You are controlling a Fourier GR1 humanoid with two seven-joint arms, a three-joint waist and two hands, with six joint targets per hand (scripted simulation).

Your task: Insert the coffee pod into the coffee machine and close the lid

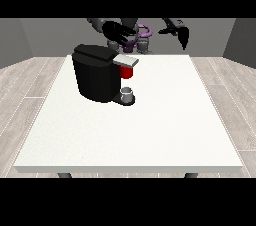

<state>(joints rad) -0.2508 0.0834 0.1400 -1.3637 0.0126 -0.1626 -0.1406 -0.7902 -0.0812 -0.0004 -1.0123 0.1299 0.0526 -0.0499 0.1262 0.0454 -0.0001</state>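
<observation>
A black coffee machine (95,77) stands on the white table (150,125), left of the middle. Its silver-topped lid (125,61) lies almost flat over the brew head. Under the lid a red part (127,72) shows, likely the coffee pod. A small grey cup (127,93) sits on the machine's base below it. The hand at the view's left (118,32) hovers above and behind the machine with its fingers spread straight, holding nothing. The hand at the view's right (179,33) hangs in the air beyond the table's far edge, fingers relaxed and pointing down, empty.
The robot's torso (136,37) stands behind the table's far edge. Wooden floor surrounds the table. White tabletop stretches in front of and to the right of the machine.
</observation>
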